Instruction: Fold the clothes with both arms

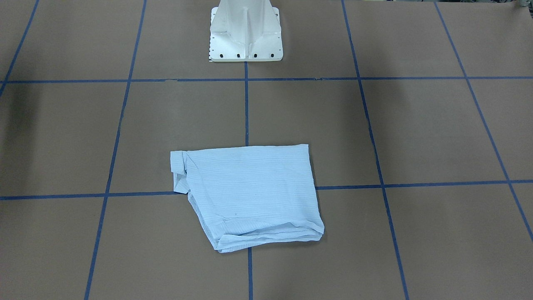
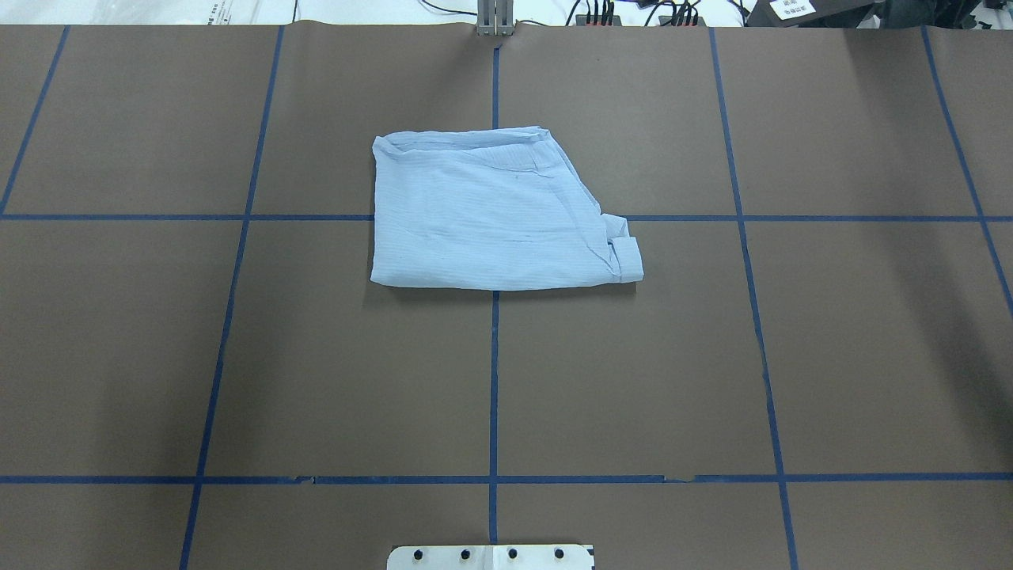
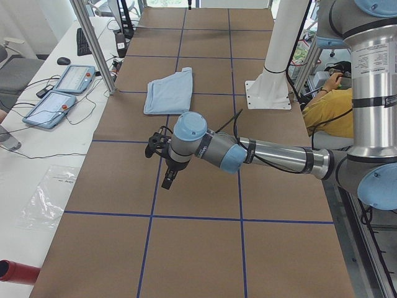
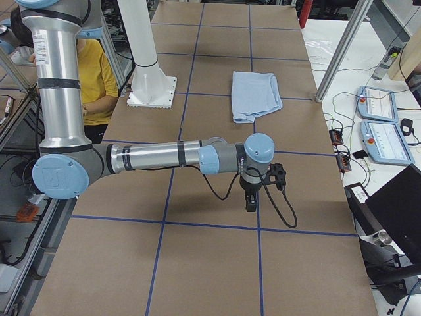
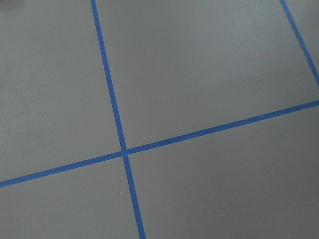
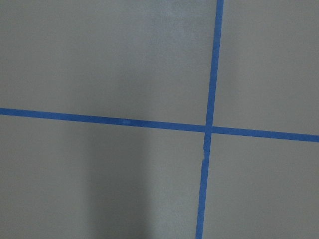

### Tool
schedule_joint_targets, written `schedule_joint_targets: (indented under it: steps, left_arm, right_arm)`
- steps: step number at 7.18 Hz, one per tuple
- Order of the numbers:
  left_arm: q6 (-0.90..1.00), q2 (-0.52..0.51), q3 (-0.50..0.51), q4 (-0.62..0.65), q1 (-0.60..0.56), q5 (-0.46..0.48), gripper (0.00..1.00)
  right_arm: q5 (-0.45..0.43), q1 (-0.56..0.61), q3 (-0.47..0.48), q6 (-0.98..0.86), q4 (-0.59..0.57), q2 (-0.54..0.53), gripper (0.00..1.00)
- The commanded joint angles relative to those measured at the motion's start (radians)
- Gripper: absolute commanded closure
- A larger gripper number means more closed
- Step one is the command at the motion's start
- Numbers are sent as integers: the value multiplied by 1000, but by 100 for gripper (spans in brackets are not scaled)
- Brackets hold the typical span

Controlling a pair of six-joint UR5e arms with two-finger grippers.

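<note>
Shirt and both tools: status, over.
Left tool and right tool hang over bare table, apart from shirt; open or shut unclear. Shirt lies folded, a cuff poking out. Nothing seen in the way.

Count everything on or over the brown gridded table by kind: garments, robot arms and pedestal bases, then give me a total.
Folded light blue shirt: 1
Robot arms: 2 (left arm, right arm)
White pedestal base: 1
Total: 4
</note>
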Motion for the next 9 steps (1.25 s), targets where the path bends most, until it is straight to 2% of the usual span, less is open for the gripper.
schedule_joint_targets:
  steps: [1, 4, 9]
  left_arm:
    - [-1, 3, -15, -1, -1, -1, 0]
    - [-1, 2, 4, 1, -1, -1, 0]
    - [-1, -2, -2, -1, 3, -4, 0]
  right_arm:
    - [1, -1, -2, -1, 1, 0, 0]
    - [13, -4, -24, 0, 99, 0, 0]
    - [64, -15, -33, 0, 102, 6, 0]
